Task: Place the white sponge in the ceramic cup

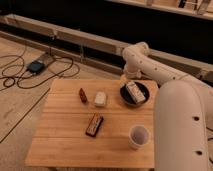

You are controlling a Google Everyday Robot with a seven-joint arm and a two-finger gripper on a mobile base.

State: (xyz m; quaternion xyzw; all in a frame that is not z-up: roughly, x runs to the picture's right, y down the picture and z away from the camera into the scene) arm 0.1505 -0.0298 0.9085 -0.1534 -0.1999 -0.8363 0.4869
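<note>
A light wooden slatted counter point(60, 145) is shown from above and fills the lower middle of the frame. A small, plain, block-shaped white sponge point(100, 98) is seen lying flat on the counter, just above its centre. A small reddish-brown oblong object point(83, 95) is placed just to the left of the sponge, not touching it. To the right of the sponge, a wide, shallow black bowl point(125, 98) is set near the counter's upper right corner. A white-and-brown labelled box point(135, 91) is seen resting inside the bowl. A dark flat bar with white print point(94, 124) is laid below the sponge. A small round white ceramic cup point(138, 136), dark purplish inside, is stood upright at the lower right of the counter, well apart from the sponge.

A bulky white robot arm point(180, 125) is seen along the right side of the frame, bent at the upper centre and angled down towards the counter's far edge. The claw point(125, 79) is located at its end, just behind the bowl's upper left rim. Whether the claw is open or closed cannot be told, but it has hold of nothing.

On the floor at the upper left, a small dark blue device point(36, 66) is seen among black cables point(15, 80).
</note>
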